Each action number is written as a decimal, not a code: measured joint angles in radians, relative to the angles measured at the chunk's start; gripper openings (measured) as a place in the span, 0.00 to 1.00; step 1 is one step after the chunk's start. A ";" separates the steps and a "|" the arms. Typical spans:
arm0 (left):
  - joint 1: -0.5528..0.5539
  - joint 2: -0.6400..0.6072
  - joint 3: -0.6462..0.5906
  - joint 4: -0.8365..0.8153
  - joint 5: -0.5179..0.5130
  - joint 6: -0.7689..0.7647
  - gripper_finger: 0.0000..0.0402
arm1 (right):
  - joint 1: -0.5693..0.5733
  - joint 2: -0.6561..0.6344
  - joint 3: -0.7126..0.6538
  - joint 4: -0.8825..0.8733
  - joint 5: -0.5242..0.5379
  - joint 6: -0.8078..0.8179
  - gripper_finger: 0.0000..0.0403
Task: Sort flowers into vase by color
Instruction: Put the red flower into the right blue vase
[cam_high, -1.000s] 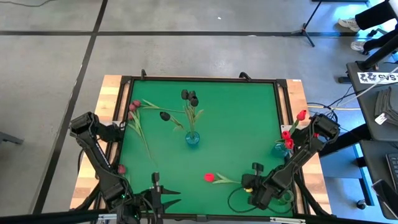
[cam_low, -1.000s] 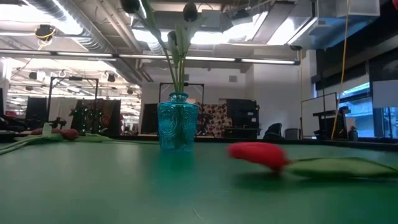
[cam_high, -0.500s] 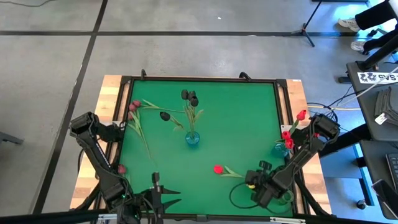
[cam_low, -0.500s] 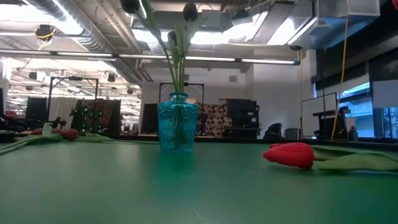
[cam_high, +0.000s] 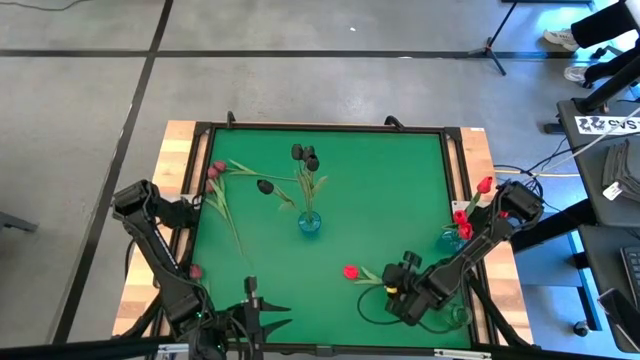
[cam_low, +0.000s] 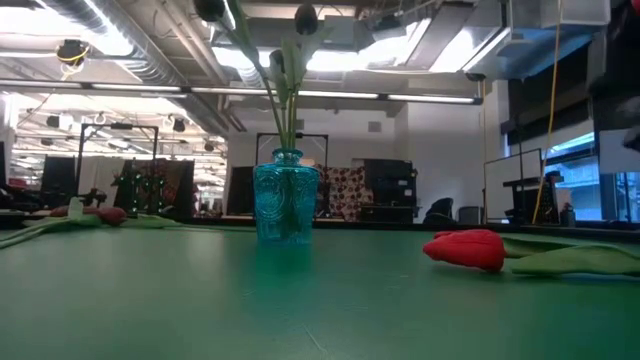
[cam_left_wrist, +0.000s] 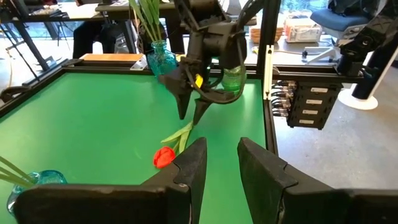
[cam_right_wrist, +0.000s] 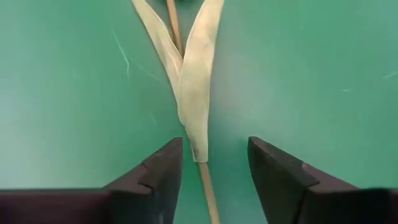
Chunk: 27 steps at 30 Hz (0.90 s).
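Right tool (cam_right_wrist: 211, 163), released, straddles the light, floppy red flower's (cam_high: 351, 271) thin stem; grip there, below the leaves.

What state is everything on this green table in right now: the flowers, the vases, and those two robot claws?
Red tulip: lying flat on the mat, stem between the right gripper's fingers, not yet clamped.
Centre blue vase: upright, holding black tulips.
One black tulip: leaning out of the centre blue vase.
Pink tulips: lying at the left edge.
Right-edge vase: upright, holding red tulips.
Right gripper: open, low over the stem.
Left gripper: open, idle at the near edge.
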 joint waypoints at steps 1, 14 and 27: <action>-0.001 0.000 0.000 0.000 0.000 0.000 0.22 | 0.000 0.000 -0.014 0.025 0.000 0.005 0.42; 0.005 0.000 0.000 0.000 0.000 0.000 0.22 | 0.002 -0.002 -0.064 0.123 -0.023 -0.156 0.05; 0.005 0.000 0.000 0.000 0.000 0.000 0.22 | 0.042 -0.103 0.041 -0.044 0.128 -0.162 0.02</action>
